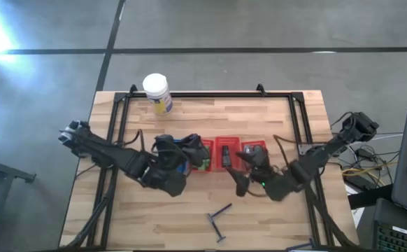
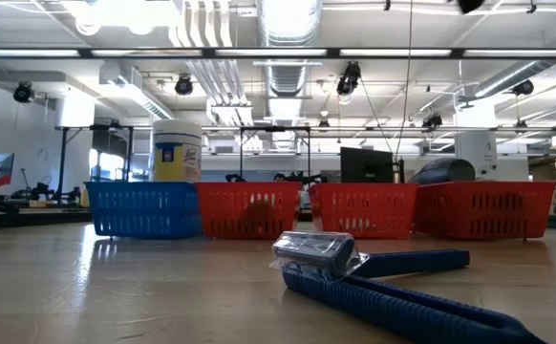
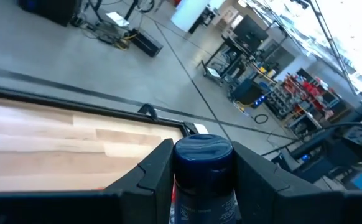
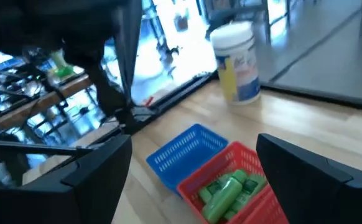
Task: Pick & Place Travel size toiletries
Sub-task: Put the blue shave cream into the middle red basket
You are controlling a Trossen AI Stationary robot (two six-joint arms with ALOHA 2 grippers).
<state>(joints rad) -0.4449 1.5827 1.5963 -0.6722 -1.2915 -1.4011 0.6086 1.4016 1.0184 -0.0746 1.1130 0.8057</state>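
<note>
My left gripper (image 3: 203, 163) is shut on a small dark blue bottle (image 3: 203, 171). In the high view it (image 1: 179, 159) hovers beside the blue basket (image 1: 191, 145), which it mostly hides. My right gripper (image 4: 193, 168) is open and holds nothing; it (image 1: 245, 171) stands at the near side of the row of red baskets. Bright green little bottles (image 4: 226, 190) lie in the red basket (image 1: 202, 155) next to the blue one (image 4: 187, 149). Two blue-handled razors (image 1: 218, 218) lie on the table's near part, one of them (image 2: 383, 287) close in the low view. My left gripper pinches the dark blue bottle between its two fingers, one on each side of the body just below the rounded cap (image 3: 203, 149). The fingers lie along the bottle, and the cap end reaches about level with the fingertips. Its other end rests on nothing.
A big white jar with a yellow label (image 1: 157, 92) stands near the table's far edge. One blue and three red baskets (image 2: 364, 210) form a row across the table's middle. A black frame (image 1: 210, 94) runs along the far and side edges. Bare wood lies near the front.
</note>
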